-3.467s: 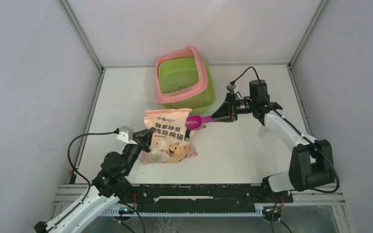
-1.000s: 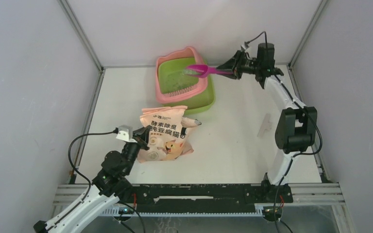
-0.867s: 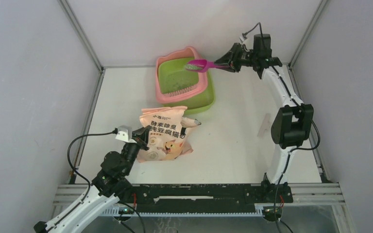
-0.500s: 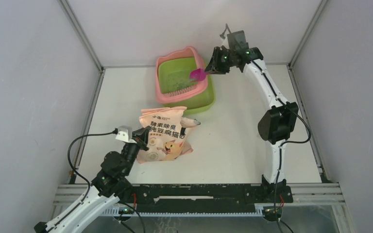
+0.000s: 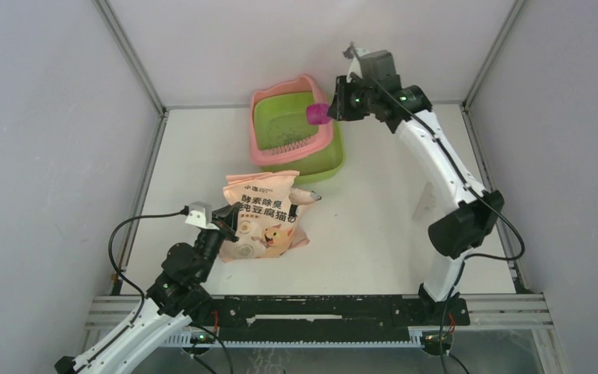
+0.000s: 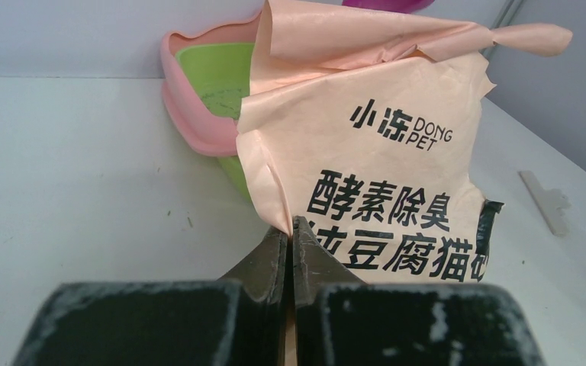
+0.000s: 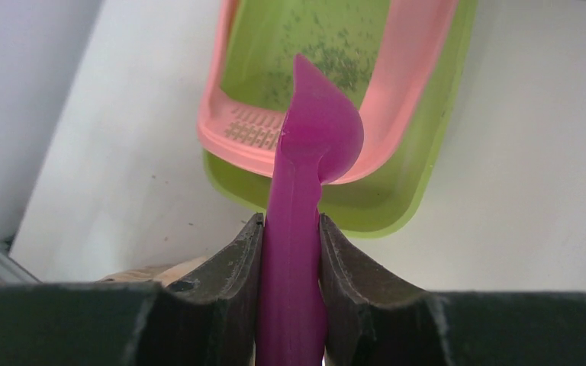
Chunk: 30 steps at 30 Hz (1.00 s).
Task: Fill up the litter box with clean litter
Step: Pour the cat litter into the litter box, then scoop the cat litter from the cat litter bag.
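- Right gripper [image 7: 291,226]: jaws part-closed, clamping scoop [image 7: 317,133] handle.
- Scoop bowl tilted over right rim of litter box [image 7: 416,69], far centre.
- Litter [image 7: 336,53]: thin scatter in basin.
- Risk: grains drop past rim onto table [image 5: 374,226].
- Left gripper [image 6: 291,229]: closed tight, pinching bag [image 6: 381,152] edge. Bag may slump and spill.

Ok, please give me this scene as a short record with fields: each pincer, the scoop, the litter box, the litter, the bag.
left pincer: shut on the left edge of the bag
right pincer: shut on the handle of the scoop
scoop: magenta, held in the air at the right side of the litter box; contents cannot be seen
litter box: far middle of the table, pink rim, green basin
litter: thin scatter of dark specks on the basin floor
bag: peach-pink, printed, top open
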{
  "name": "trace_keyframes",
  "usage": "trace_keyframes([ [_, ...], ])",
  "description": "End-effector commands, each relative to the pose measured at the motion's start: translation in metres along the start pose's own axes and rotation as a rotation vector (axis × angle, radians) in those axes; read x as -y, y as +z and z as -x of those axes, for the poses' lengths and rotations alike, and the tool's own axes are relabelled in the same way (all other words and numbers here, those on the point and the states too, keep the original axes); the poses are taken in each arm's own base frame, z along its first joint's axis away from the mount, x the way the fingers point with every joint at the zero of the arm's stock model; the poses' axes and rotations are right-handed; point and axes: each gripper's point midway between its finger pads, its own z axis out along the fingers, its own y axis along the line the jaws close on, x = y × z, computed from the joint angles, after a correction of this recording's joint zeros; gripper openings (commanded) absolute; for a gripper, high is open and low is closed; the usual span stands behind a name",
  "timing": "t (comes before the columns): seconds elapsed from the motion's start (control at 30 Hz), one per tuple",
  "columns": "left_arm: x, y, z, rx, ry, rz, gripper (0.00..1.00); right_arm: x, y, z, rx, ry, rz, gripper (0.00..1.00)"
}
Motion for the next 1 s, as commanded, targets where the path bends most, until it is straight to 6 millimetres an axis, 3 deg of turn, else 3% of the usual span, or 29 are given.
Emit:
trace_keyframes([
  [0.0,0.013,-0.003,0.083,0.215,-0.083,-0.046,0.00,-0.014,-0.057,0.039,0.147,0.018,0.091,0.00],
  [0.1,0.015,-0.002,0.083,0.214,-0.084,-0.052,0.00,-0.015,-0.071,0.015,0.058,0.078,0.148,0.00],
  [0.2,0.016,-0.001,0.084,0.214,-0.080,-0.057,0.00,-0.024,-0.093,-0.024,-0.006,0.127,0.229,0.00],
  [0.3,0.019,0.000,0.083,0.210,-0.070,-0.072,0.00,-0.030,-0.111,-0.076,-0.117,0.194,0.344,0.00],
  [0.4,0.025,0.003,0.082,0.198,-0.066,-0.099,0.00,-0.030,-0.130,-0.102,-0.149,0.198,0.373,0.00],
  [0.53,0.032,0.007,0.080,0.188,-0.069,-0.125,0.00,-0.034,-0.143,-0.115,-0.178,0.196,0.417,0.00],
  [0.97,0.041,0.011,0.087,0.186,-0.073,-0.158,0.00,-0.055,-0.145,-0.140,-0.256,0.179,0.486,0.00],
])
